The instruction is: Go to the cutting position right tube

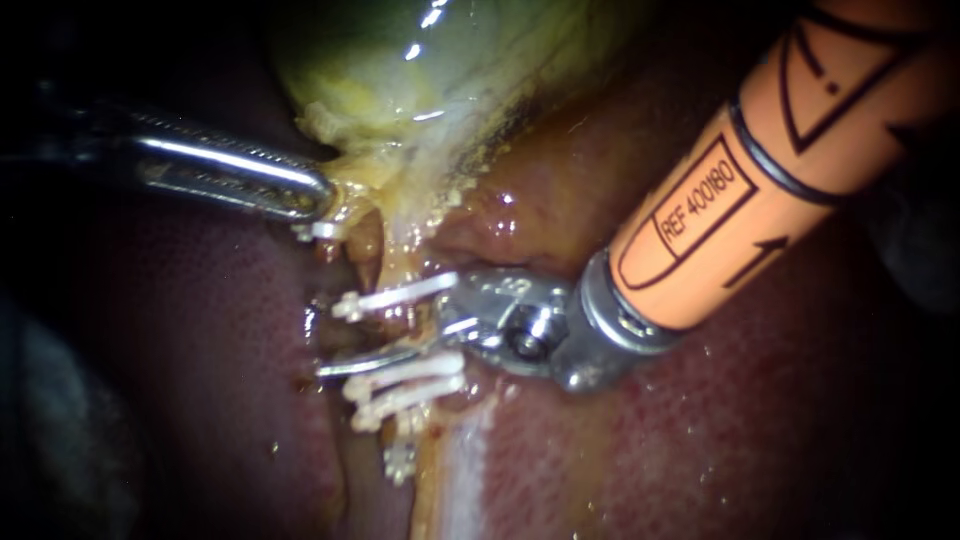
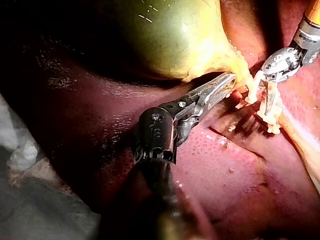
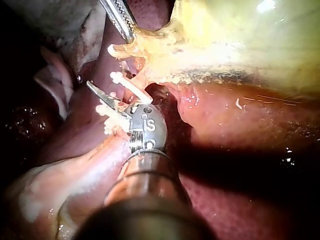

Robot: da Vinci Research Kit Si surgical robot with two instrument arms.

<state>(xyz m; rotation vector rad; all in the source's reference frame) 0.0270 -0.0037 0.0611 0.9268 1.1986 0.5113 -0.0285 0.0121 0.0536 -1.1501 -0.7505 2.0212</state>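
Observation:
My right instrument [image 1: 388, 330] enters from the upper right on an orange shaft. Its two thin blades stand open on either side of a yellowish tube [image 1: 398, 322]. White clips cross this tube, one [image 1: 395, 294] above the blades and two [image 1: 405, 385] just below the lower blade [image 1: 370, 362]. The left wrist view shows the same blades [image 2: 263, 95] spread at the clips. From the left comes my left instrument [image 1: 305, 195], shut on the yellow tissue at the neck of the gallbladder [image 1: 450, 70]. In the right wrist view one blade [image 3: 102, 97] lies beside a clip [image 3: 131, 87].
Dark red liver [image 1: 780, 420] surrounds the site on both sides. A pale band of tissue [image 1: 465, 470] runs down from the clips. A further small white clip [image 1: 400, 462] sits lower on it. White gauze [image 2: 20, 145] lies beside the left shaft.

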